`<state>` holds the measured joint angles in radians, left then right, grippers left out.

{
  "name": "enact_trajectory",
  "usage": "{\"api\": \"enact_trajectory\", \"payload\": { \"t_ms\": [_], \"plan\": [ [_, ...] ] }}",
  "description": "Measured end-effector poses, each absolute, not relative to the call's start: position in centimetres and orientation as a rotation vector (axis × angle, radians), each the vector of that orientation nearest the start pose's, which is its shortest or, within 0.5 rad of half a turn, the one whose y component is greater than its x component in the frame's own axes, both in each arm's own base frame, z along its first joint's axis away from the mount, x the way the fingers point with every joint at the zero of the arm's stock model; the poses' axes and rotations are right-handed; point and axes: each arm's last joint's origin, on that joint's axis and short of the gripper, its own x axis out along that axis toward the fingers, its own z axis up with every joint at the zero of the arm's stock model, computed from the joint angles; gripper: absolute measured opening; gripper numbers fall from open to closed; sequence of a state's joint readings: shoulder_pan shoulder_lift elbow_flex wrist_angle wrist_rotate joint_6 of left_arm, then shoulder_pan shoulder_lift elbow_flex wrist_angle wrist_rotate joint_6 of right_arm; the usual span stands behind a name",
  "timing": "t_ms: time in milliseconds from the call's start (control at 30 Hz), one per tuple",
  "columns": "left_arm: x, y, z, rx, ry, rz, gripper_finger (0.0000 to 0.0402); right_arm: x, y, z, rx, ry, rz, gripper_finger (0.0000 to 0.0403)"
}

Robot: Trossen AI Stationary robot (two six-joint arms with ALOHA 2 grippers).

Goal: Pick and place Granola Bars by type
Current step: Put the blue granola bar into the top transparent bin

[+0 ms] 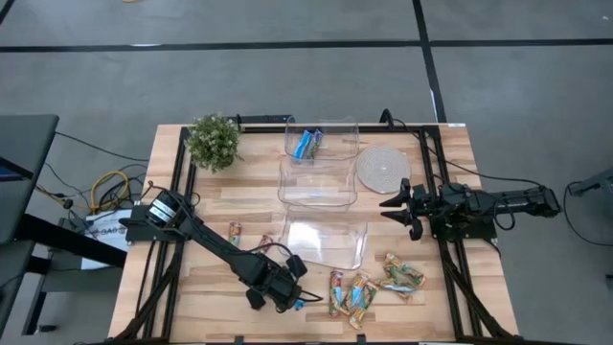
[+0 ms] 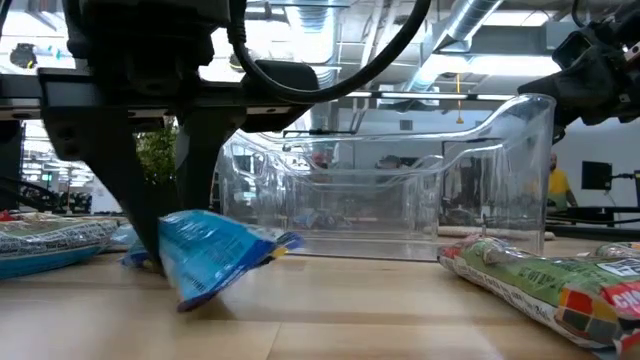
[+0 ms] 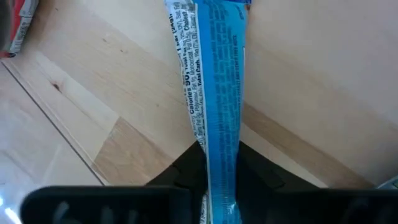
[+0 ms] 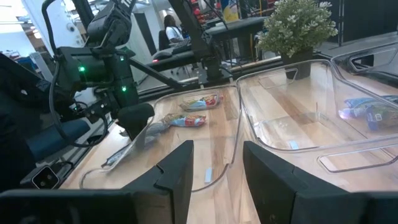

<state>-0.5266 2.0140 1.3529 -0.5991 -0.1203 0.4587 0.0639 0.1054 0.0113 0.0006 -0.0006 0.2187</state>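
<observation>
My left gripper (image 1: 287, 295) is low over the table's near edge, left of a pile of bars, and is shut on a bright blue granola bar (image 1: 303, 305). The low view shows that blue bar (image 2: 215, 255) tilted at the table top. More bars in red-green-orange and tan wrappers lie flat in a cluster (image 1: 369, 287). Two others (image 1: 235, 233) lie left of the near tub. Blue bars (image 1: 306, 144) lie in the far clear tub. My right gripper (image 1: 397, 201) waits open at the table's right, beside the middle tub. My left gripper pinches the blue bar (image 3: 219, 149) between its two fingers (image 3: 180, 177), which close on its long side edges near one end. The fingers come from above, pointing down, and the bar runs on past them. It is tilted, its lower edge (image 2: 190, 300) at or just above the table.
Three clear tubs stand in a row down the table's middle: far (image 1: 335, 126), middle (image 1: 318, 196), near (image 1: 326, 251). A potted plant (image 1: 213, 142) stands at the far left, and a round woven mat (image 1: 381, 170) lies right of the tubs. Bare wood shows at the near left.
</observation>
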Motion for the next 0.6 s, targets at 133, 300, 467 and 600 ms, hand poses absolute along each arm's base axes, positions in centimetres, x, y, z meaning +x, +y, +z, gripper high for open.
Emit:
{"api": "enact_trajectory", "payload": {
  "t_ms": [133, 300, 467, 600],
  "plan": [
    [34.3, -19.4, 14.8, 0.817, 1.102, -0.595, 0.0036, 10.3, 0.7, 15.9, 0.215, 0.100, 0.054, 0.0134],
    [34.4, -19.3, 15.2, 0.838, 1.085, -0.554, 0.0030, 10.3, 0.7, 15.9, 0.215, 0.100, 0.054, 0.0133],
    [34.1, -19.2, 17.3, 0.796, 1.035, -0.539, 0.0031, 10.3, 0.7, 15.9, 0.215, 0.100, 0.054, 0.0134],
    [33.6, -19.0, 19.9, 0.717, 0.971, -0.524, 0.0030, 10.3, 0.7, 15.9, 0.215, 0.100, 0.054, 0.0133]
  ]
}}
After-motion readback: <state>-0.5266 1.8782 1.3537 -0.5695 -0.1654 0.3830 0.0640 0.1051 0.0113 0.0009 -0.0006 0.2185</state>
